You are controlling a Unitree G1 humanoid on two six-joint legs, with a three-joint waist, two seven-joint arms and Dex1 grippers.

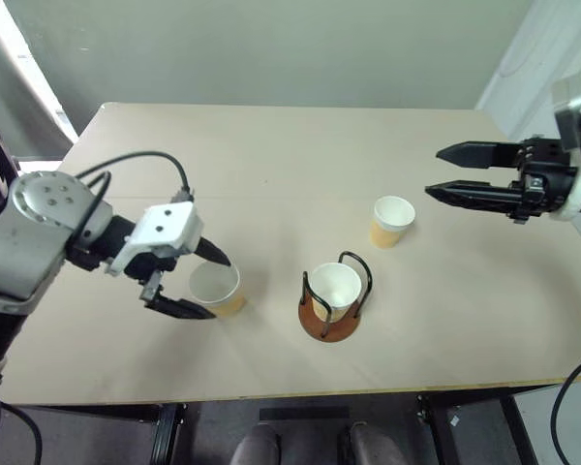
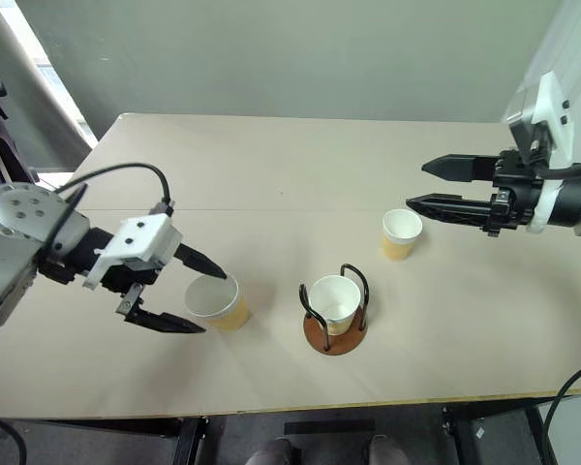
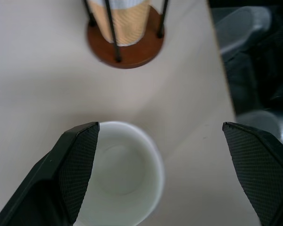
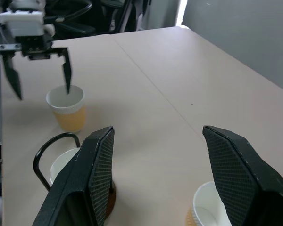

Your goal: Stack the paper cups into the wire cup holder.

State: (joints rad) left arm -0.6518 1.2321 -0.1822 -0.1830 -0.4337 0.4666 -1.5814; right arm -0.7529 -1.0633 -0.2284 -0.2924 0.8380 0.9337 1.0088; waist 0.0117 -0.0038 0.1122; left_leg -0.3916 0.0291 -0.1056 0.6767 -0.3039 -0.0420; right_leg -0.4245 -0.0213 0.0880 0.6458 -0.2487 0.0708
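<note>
On the tan table [image 1: 271, 165], the left tool [image 1: 196, 283] gapes above a cup [image 1: 219, 289]; right tool [image 1: 443, 172] spread, empty.

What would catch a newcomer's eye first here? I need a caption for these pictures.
Mid-table, a tan paper cup stands inside the black wire cup holder on its reddish-brown disc base. To its left, the open left gripper hovers over a second tan paper cup; the open right gripper hangs above a third.
</note>
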